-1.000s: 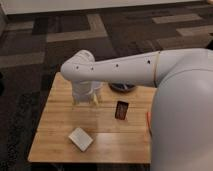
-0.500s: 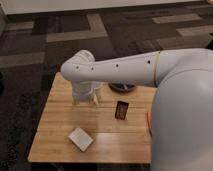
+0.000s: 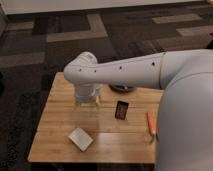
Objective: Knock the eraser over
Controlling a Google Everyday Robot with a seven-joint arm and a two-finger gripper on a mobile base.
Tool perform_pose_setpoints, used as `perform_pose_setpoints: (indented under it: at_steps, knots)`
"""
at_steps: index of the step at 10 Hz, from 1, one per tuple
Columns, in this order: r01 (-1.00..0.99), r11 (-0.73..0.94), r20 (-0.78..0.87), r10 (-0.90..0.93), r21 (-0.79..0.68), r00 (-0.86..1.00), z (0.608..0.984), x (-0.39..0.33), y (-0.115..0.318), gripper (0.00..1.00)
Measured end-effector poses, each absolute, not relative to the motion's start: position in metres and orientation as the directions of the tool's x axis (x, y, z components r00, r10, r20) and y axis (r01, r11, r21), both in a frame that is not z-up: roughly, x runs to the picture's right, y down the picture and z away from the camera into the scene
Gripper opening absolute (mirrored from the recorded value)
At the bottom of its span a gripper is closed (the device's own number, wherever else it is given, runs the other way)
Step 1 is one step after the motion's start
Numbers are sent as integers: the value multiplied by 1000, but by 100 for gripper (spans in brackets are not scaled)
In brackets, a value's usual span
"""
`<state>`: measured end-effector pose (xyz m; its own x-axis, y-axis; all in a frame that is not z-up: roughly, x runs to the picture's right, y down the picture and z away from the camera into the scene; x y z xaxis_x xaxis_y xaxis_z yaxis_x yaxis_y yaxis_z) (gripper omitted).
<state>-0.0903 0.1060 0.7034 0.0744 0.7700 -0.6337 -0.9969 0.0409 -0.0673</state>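
Observation:
The eraser [image 3: 121,110] is a small dark block with a reddish-brown rim, standing upright near the middle of the wooden table [image 3: 60,120]. My white arm reaches across the table from the right. My gripper [image 3: 86,96] hangs down from the wrist over the table's far left part, to the left of the eraser and apart from it. A pale shape around the gripper may be a white cup; I cannot separate the two.
A flat white square pad [image 3: 80,138] lies near the table's front left. An orange carrot-like stick [image 3: 151,123] lies at the right, by my arm's body. A dark round object [image 3: 123,89] shows partly behind the arm. Dark patterned carpet surrounds the table.

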Motion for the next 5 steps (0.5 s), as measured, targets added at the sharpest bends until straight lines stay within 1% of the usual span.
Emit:
perform_pose_setpoints:
  at_steps: [5]
  knots:
    - [-996,16,-626,777,-89,69,702,-69,115,65]
